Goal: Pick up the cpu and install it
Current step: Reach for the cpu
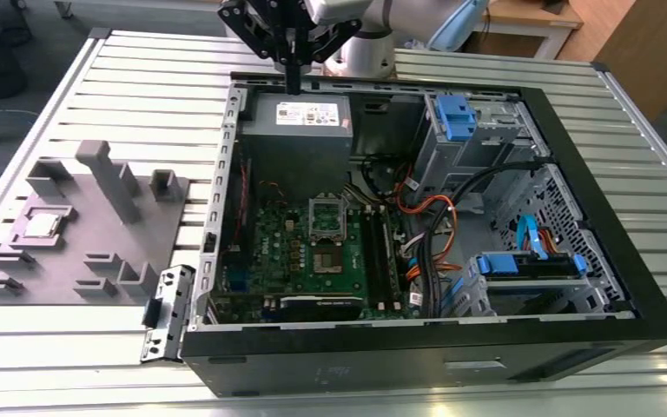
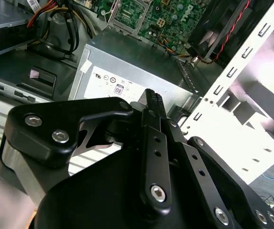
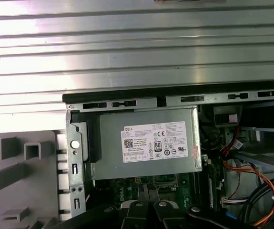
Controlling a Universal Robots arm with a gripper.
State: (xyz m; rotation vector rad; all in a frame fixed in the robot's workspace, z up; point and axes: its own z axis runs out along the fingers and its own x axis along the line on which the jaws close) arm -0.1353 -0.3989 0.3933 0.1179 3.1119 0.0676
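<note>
- The gripper (image 1: 293,82) hangs over the back edge of the open case (image 1: 426,347), right above the PSU (image 1: 299,117). It's not touching anything.
- Fingers look pressed together into one thin tip, with nothing between them. The second wrist view shows the same: closed tip (image 2: 152,98) pointing at the PSU (image 2: 127,71).
- The cpu (image 1: 42,225) is nowhere near the gripper. It sits flat in a square pocket of the grey tray (image 1: 102,261), outside the case on the exterior view's left.
- The tray lies on the slatted metal table (image 1: 136,78), just beside the case wall.
- Inside the case, the green board (image 1: 299,252) lies flat, with the silver socket frame (image 1: 326,217) on it, between the PSU and the near edge.
- Orange and black cables (image 1: 426,217) run just beside the board, on the exterior view's right.
- The first wrist view looks straight down on the PSU (image 3: 146,143), with a corner of the tray (image 3: 13,181) beside it.
</note>
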